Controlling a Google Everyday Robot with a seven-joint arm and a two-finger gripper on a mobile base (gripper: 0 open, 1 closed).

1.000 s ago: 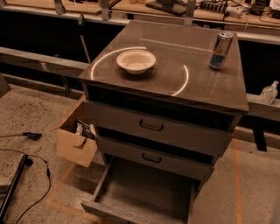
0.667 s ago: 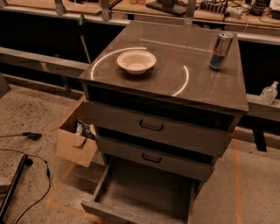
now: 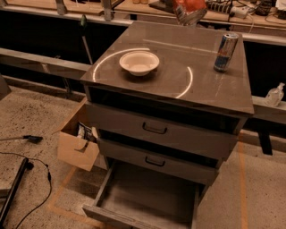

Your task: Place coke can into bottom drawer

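The coke can (image 3: 190, 8), red with a silver end, hangs tilted at the top edge of the camera view, above the back edge of the cabinet top. My gripper (image 3: 182, 14) is shut on it and mostly cut off by the frame edge. The bottom drawer (image 3: 152, 194) is pulled out at the foot of the grey cabinet, with nothing in the part that shows. The two upper drawers with black handles are closed.
A white bowl (image 3: 139, 62) sits left of centre on the cabinet top (image 3: 178, 89). A tall silver-and-blue can (image 3: 225, 52) stands at its right rear. A cardboard box (image 3: 77, 144) stands left of the drawers. Cables (image 3: 31, 179) lie on the floor.
The red can in my gripper has come into view at the top edge, above the cabinet's back. The bowl, slim can and drawers have not moved.
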